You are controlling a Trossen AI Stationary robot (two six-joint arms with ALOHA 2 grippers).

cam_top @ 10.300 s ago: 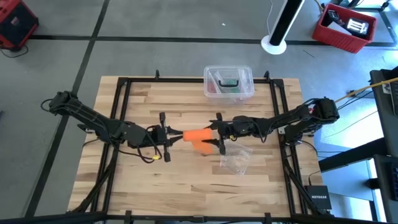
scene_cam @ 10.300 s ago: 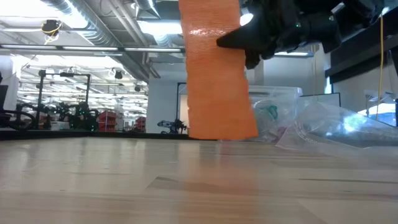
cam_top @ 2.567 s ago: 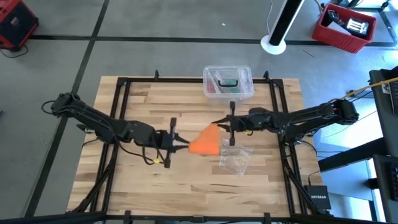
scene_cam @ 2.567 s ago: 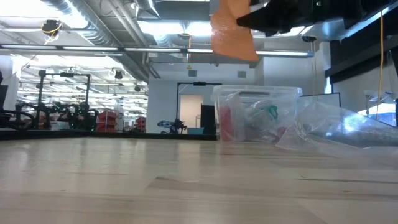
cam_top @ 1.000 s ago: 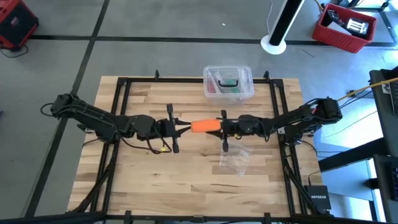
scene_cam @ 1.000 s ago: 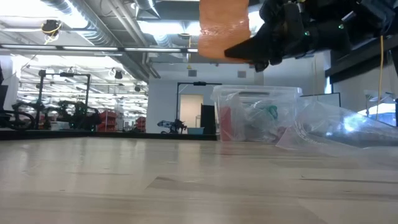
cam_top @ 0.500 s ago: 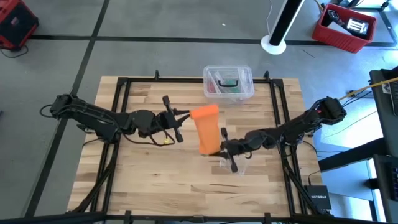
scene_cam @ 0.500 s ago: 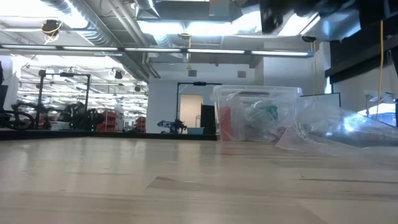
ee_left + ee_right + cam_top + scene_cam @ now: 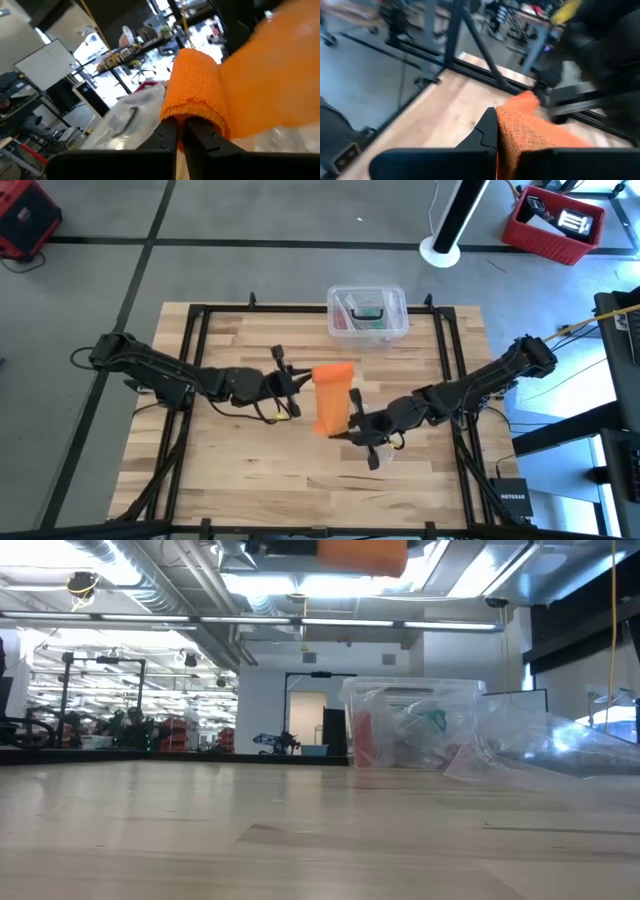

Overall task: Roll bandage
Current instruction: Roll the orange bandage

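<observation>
I have the bandage (image 9: pixel 333 398) lifted clear of the table (image 9: pixel 240 470), stretched flat between both arms over the middle. My left tool (image 9: pixel 296 385) is clamped on its far end, near the box (image 9: pixel 367 312); my right tool (image 9: pixel 352 420) is clamped on its near end. From the low view, only the bandage's edge (image 9: pixel 362 554) shows overhead.

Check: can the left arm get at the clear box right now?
Probably not as things stand. The left pincer is shut on one end of the bandage, which the right pincer grips at the other end, off the table. The box sits unobstructed at the far edge, but the left arm would have to let go first.
</observation>
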